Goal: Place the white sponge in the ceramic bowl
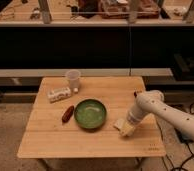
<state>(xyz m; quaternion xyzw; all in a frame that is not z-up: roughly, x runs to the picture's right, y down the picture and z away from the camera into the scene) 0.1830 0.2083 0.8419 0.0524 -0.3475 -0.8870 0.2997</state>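
End effector (pixel 127 129) low over white sponge (pixel 119 123), just R of ceramic bowl (pixel 90 114).

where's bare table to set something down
Bare: front strip before the glossy green ceramic bowl, and the back right corner. Crowded: back left, with translucent cup, white packet, red oblong; gripper at the white sponge beside the bowl.
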